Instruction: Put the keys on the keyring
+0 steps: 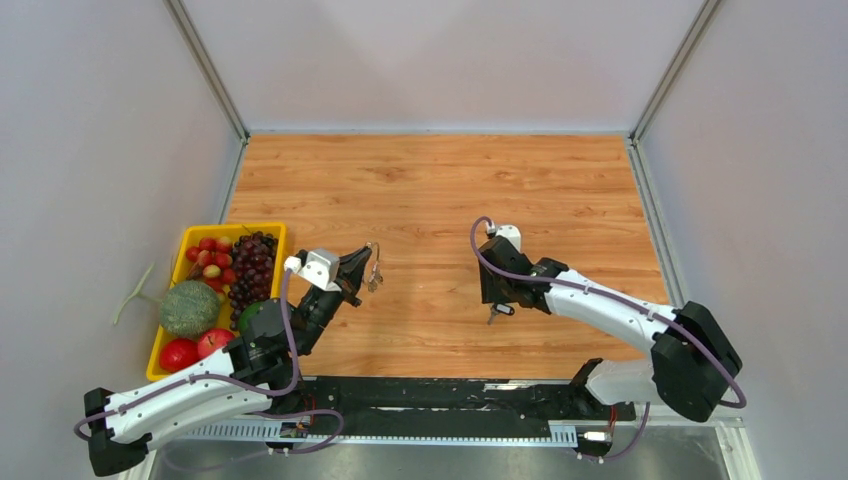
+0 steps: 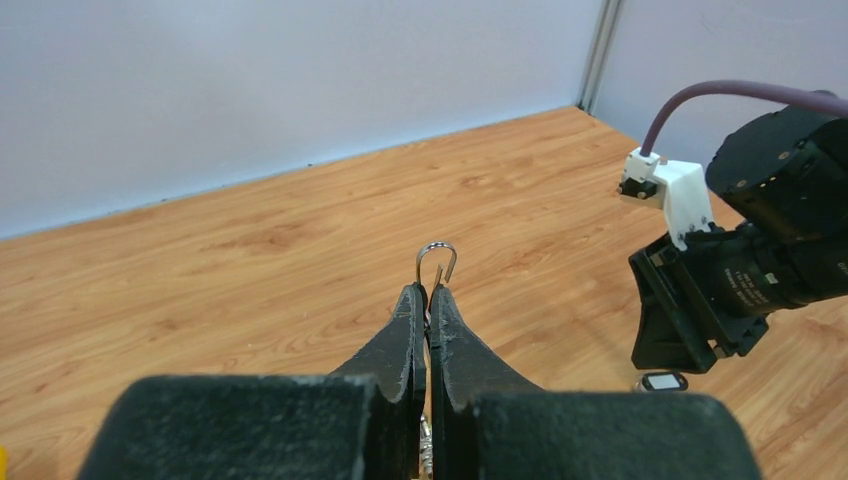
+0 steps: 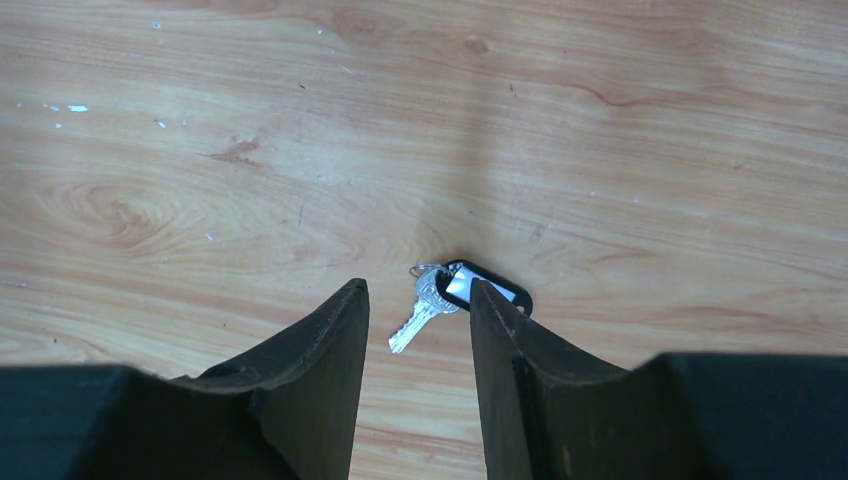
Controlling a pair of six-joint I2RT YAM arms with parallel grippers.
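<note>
My left gripper point(image 1: 362, 263) is shut on the keyring point(image 1: 373, 258), held above the table. Its thin silver wire loop point(image 2: 437, 255) sticks out past the fingertips, and small silver keys point(image 1: 375, 281) hang below. My right gripper point(image 1: 499, 292) is open and points down over one key point(image 1: 500, 311) lying on the wood. In the right wrist view the key point(image 3: 418, 316) has a short silver blade joined to a black plastic tag point(image 3: 492, 289), and it lies just beyond the gap of the gripper point(image 3: 415, 288). The tag also shows in the left wrist view point(image 2: 663, 381). The other keys in view hang from the keyring.
A yellow tray point(image 1: 236, 228) with grapes, cherries, apples and a melon stands at the left edge, beside my left arm. Grey walls enclose the table on three sides. A black rail point(image 1: 430, 396) runs along the near edge.
</note>
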